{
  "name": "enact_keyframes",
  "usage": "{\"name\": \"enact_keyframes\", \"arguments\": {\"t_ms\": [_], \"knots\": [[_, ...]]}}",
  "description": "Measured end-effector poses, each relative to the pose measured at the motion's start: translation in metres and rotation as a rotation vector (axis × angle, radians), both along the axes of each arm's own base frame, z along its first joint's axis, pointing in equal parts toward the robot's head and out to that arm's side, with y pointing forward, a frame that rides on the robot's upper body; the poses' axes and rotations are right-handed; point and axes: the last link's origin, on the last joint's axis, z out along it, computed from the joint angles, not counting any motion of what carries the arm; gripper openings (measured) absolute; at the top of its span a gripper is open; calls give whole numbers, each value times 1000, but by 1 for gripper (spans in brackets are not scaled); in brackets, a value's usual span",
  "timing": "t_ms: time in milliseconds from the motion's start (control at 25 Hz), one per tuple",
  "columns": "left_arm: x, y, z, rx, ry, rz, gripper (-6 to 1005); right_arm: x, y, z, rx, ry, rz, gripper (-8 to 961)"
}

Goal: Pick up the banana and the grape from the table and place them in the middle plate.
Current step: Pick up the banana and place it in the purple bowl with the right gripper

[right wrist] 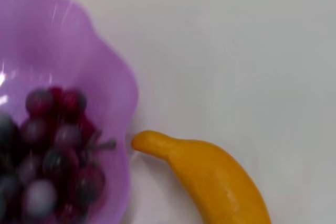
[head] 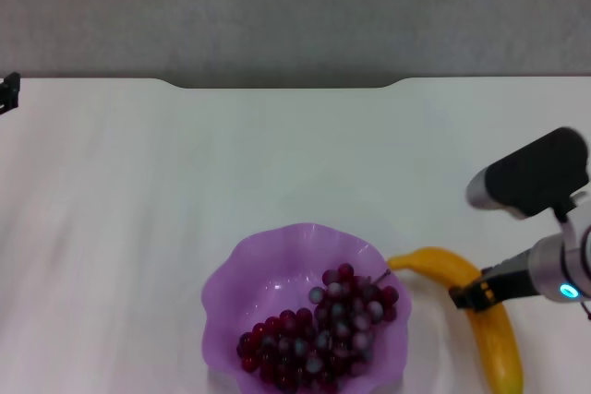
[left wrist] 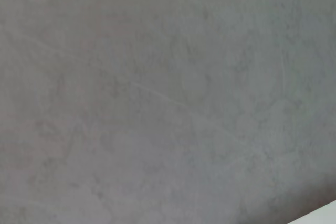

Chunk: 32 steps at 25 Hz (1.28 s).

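Observation:
The grape bunch (head: 319, 334) lies inside the purple scalloped middle plate (head: 231, 274), toward its right side; the right wrist view shows the grapes (right wrist: 52, 156) and the plate's rim (right wrist: 63, 30) close up. The yellow-orange banana (head: 499, 339) rests on the white table (head: 277, 163) just right of the plate, its tip almost touching the rim. In the right wrist view the banana (right wrist: 215, 182) lies next to the plate. My right gripper (head: 469, 295) grips the banana's upper half. My left gripper (head: 8, 91) sits at the table's far left edge.
A shallow notch (head: 286, 83) cuts the table's far edge, with a grey wall behind it. The left wrist view holds only a grey surface (left wrist: 157, 98) and a sliver of white at one corner.

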Motion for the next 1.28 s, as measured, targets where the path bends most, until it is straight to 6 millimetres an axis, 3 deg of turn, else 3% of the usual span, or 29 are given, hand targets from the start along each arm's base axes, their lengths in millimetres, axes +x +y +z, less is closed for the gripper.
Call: {"name": "enact_keyframes", "arguments": {"t_ms": [360, 560, 1280], "knots": [[1, -6, 6, 15, -1, 0, 857, -20, 0, 43, 119, 37, 56, 512], [2, -6, 6, 15, -5, -2, 856, -32, -5, 56, 115, -3, 103, 512], [13, -3, 8, 13, 4, -37, 856, -94, -12, 18, -79, -49, 341, 511]]}}
